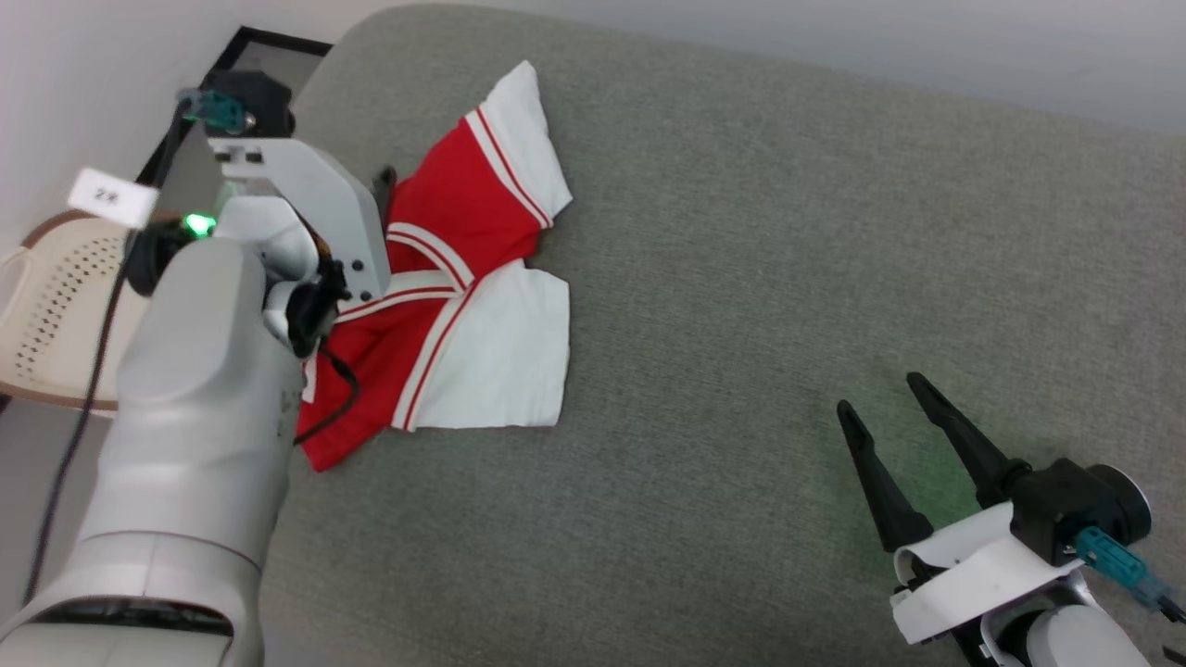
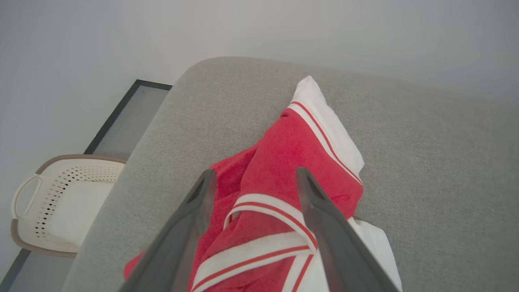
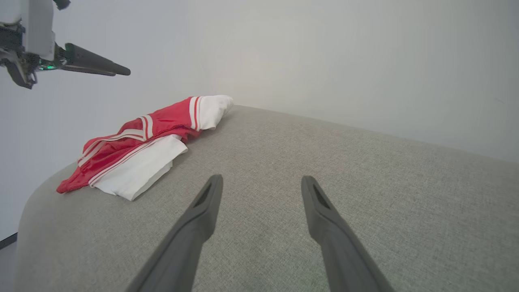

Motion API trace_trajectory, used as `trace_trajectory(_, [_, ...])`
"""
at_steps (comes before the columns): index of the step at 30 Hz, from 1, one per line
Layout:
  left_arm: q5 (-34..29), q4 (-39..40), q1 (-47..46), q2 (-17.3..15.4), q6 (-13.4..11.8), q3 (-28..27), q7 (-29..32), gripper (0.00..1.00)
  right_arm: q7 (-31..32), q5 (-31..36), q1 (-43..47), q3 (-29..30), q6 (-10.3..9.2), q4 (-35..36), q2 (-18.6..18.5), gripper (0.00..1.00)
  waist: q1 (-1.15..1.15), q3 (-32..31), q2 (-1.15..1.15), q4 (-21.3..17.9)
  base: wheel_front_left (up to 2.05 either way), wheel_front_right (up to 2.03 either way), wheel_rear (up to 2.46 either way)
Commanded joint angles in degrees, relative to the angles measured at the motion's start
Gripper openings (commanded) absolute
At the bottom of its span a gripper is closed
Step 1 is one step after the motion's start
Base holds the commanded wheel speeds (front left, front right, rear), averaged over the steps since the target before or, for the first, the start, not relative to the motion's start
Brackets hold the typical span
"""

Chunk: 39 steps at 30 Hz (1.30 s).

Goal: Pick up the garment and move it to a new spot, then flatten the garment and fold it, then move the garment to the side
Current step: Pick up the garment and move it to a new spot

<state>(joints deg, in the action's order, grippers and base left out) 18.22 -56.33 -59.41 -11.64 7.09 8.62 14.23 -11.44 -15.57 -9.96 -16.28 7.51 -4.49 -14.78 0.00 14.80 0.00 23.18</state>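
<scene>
Both jaws spread wide, empty, garment [image 1: 459, 208] bunched near left cushion [image 1: 788, 278] edge, room rightward.

The garment [image 1: 482, 195] is soft cloth, the red part faintly fuzzy like towelling and the white sleeves smoother. Under it, the grey cushion [image 1: 788, 278] wears a coarse, matt woven fabric. The right gripper [image 1: 877, 391] has fingers [image 1: 878, 477] of dark matt plastic. The left forearm [image 1: 195, 417] is a smooth pale shell with a slight sheen. The basket [image 2: 61, 186] looks like cream perforated plastic.
</scene>
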Motion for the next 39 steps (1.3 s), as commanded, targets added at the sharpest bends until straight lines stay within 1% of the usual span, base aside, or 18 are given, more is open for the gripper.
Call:
trace_trajectory(1, [1.1,-2.7,-0.8,-0.1,0.4,1.4,3.7,1.00,0.2,0.4,-1.1,-0.7,-0.04,-0.1,0.0,1.00,0.00,0.9,0.00,-1.0,0.00,0.00,0.00])
trace_trajectory(2, [1.1,-2.7,-0.8,-0.1,0.4,1.4,3.7,1.00,0.2,0.4,-1.1,-0.7,-0.04,-0.1,0.0,1.00,0.00,0.9,0.00,-1.0,0.00,0.00,0.00])
trace_trajectory(3, [1.4,-3.2,-1.0,-0.1,0.3,3.4,5.8,1.00,0.3,0.3,-1.5,-1.0,-0.04,0.0,0.0,1.00,0.00,1.1,0.00,-1.3,0.00,0.00,0.00])
trace_trajectory(6, [5.5,-4.1,-1.3,-0.6,0.3,6.1,10.7,1.00,0.7,0.2,-2.5,-2.1,-0.04,0.2,-0.4,1.00,0.00,2.2,0.00,-2.4,0.00,0.00,0.00])
trace_trajectory(10, [9.4,-4.2,-0.6,-2.4,0.3,10.6,16.4,1.00,1.5,0.0,-4.0,-3.4,-0.04,0.8,-1.6,1.00,0.00,3.8,0.00,-4.2,0.00,0.00,0.00])
trace_trajectory(11, [10.5,-3.5,-0.6,-3.0,0.3,11.3,16.9,1.00,1.7,0.0,-4.5,-3.5,-0.04,0.9,-1.9,1.00,0.00,4.3,0.00,-4.6,0.00,0.00,0.00])
trace_trajectory(17, [16.3,-2.4,0.4,-5.8,0.3,15.3,19.0,1.00,2.5,-0.2,-6.0,-3.5,-0.04,2.4,-3.1,1.00,0.00,6.9,0.00,-6.8,0.00,0.00,0.00])
trace_trajectory(22, [19.4,-3.5,0.4,-6.1,0.3,17.1,19.4,1.00,3.1,-0.2,-6.9,-3.9,-0.04,3.7,-4.0,1.00,0.00,9.0,0.00,-8.0,0.00,0.00,0.00])
trace_trajectory(28, [20.8,-6.3,-0.2,-5.9,0.3,19.0,18.5,1.00,3.7,0.2,-7.9,-4.1,-0.04,5.2,-4.4,1.00,0.00,10.8,0.00,-8.9,0.00,0.00,0.00])
trace_trajectory(33, [22.2,-8.4,-0.6,-5.1,0.3,20.3,18.8,1.00,4.1,0.4,-8.3,-3.9,-0.04,6.3,-4.4,1.00,0.00,11.5,0.00,-9.2,0.00,0.00,0.00])
trace_trajectory(34, [22.6,-8.9,-0.6,-5.1,0.3,20.3,19.1,0.95,4.1,0.4,-8.2,-3.8,-0.04,6.4,-4.4,1.00,0.00,11.6,0.00,-9.3,0.00,0.00,0.00])
trace_trajectory(35, [22.8,-9.2,-0.6,-5.0,0.3,20.5,19.1,0.47,4.2,0.5,-8.2,-3.8,-0.04,6.5,-4.4,1.00,0.00,11.6,0.00,-9.4,0.00,0.00,0.00])
trace_trajectory(37, [23.3,-9.7,-0.7,-5.2,0.3,20.8,18.7,0.00,4.2,0.5,-8.2,-3.6,-0.04,6.7,-4.4,1.00,0.00,11.7,0.00,-9.5,0.00,0.00,0.00])
trace_trajectory(39, [23.9,-10.1,-0.8,-5.3,0.4,21.0,18.5,0.00,4.1,0.7,-8.1,-3.5,-0.04,6.8,-4.3,1.00,0.00,11.7,0.00,-9.5,0.00,0.00,0.00])
